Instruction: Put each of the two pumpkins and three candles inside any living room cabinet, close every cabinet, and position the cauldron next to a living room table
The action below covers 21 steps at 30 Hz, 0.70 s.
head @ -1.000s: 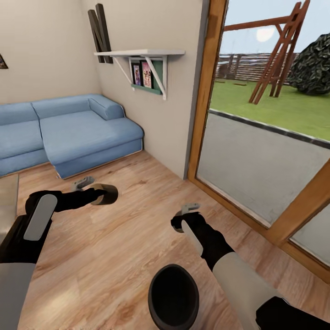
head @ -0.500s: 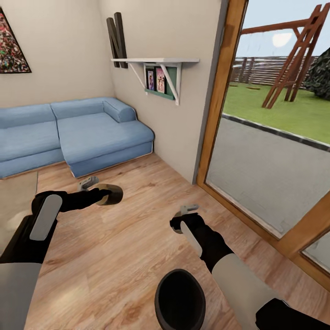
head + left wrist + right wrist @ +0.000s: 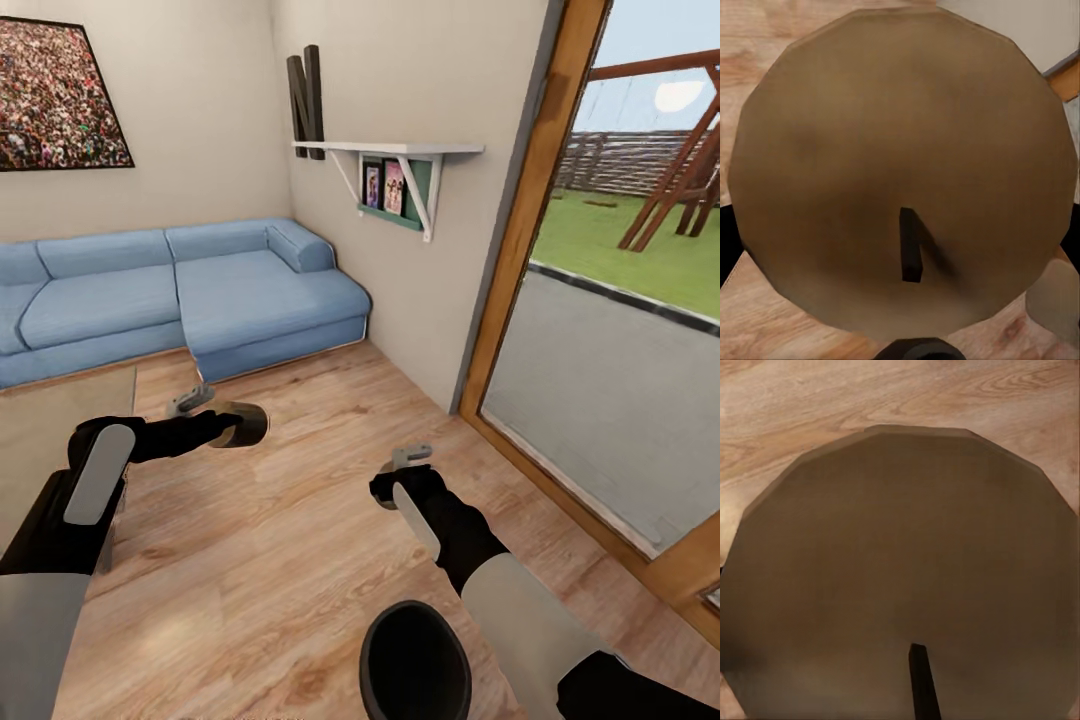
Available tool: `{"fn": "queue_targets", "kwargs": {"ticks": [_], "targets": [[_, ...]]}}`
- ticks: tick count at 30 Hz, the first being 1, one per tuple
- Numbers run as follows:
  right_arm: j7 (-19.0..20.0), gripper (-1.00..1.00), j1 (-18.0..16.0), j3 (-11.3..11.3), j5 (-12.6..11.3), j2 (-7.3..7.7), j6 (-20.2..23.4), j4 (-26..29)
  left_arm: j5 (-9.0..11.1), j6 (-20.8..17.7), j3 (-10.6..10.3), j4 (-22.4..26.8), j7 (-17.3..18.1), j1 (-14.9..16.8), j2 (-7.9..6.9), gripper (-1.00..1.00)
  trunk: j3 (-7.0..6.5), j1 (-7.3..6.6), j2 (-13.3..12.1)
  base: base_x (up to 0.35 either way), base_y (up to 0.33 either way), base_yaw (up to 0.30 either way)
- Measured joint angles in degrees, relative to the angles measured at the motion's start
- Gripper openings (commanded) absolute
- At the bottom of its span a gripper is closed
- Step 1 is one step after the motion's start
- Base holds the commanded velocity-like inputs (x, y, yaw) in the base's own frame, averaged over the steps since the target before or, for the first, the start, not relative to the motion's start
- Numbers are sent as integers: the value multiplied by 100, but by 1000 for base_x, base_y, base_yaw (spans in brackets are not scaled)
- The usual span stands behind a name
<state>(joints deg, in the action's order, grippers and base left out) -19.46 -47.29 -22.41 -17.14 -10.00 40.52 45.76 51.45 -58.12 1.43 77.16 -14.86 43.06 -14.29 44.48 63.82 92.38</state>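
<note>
The cauldron sits low between both arms above the wood floor. Whether the left gripper and right gripper are spread or closed cannot be told.

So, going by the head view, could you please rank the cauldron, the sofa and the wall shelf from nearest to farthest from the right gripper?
1. Cauldron, on the floor just below the right gripper, toward the robot.
2. Sofa, against the far wall, across the floor to the left.
3. Wall shelf, high on the wall beyond the sofa's end.

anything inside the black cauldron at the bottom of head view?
The matte black round-bellied cauldron shows only a dark interior through its open rim; no object is visible inside. Its lower part is cut off by the frame.
</note>
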Motion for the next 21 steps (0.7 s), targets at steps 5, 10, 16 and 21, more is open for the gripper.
{"fn": "queue_targets", "kwargs": {"ticks": [5, 10, 16, 21], "targets": [[0, -100, 0, 0, -1, 0, 0, -5, -6, -1, 6, 0, 0, 0, -3, -100, -93, -110, -201, 0, 0, 288], [0, -100, 0, 0, -2, 0, 0, -5, -8, -1, 7, 0, 0, 0, -3, -100, -205, -220, -401, 0, 0, 238], [0, -100, -1, -1, 7, 0, -5, -5, 19, 3, 0, 0, 1, 0, 2, -100, -359, -352, -641, 0, 0, 156], [0, -100, -1, 4, 5, 0, -9, -5, 15, 3, 0, 0, -1, 1, 3, -100, -492, -461, -842, 0, 0, 82]]}}
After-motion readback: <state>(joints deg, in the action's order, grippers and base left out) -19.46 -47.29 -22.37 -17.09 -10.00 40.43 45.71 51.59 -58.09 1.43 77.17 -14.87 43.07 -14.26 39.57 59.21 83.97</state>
